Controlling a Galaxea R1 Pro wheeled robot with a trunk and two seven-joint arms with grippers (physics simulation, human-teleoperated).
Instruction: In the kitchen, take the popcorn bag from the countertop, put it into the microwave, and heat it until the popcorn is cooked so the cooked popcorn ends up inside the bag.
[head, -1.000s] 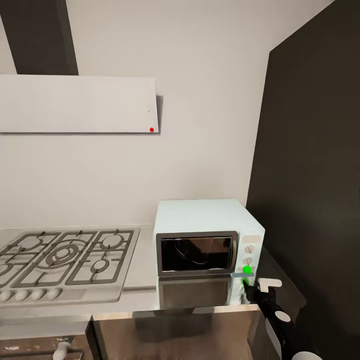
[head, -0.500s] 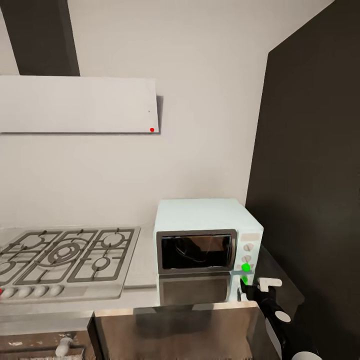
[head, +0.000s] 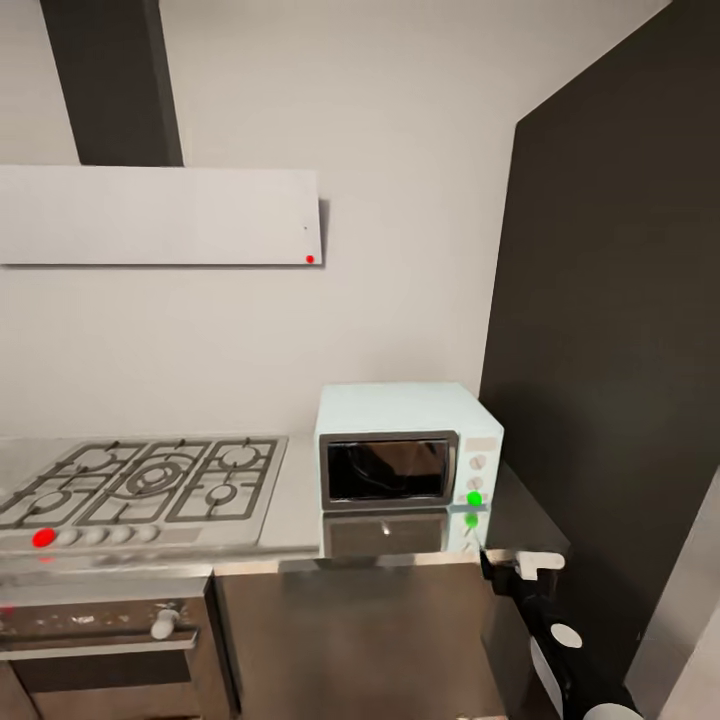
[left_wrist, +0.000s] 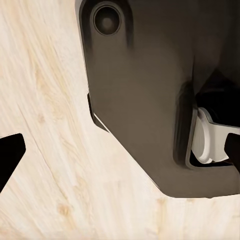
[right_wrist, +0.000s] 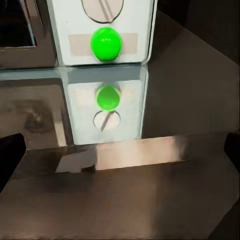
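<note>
Microwave (head: 408, 470) sits on the desk (head: 300, 515) w/ door shut, green light (head: 474, 498) lit, just right of the gas hob (head: 150, 480). Right tool (head: 513, 568) hangs near the desk's front edge, below the light, fingers wide apart. Left tool (left_wrist: 120, 155) over pale wood floor (left_wrist: 55, 165), prob. wide too.

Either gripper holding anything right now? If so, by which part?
Nothing is held. The right gripper is open before the microwave, fingers spread with only countertop between them. The left gripper is open over the floor.
</note>
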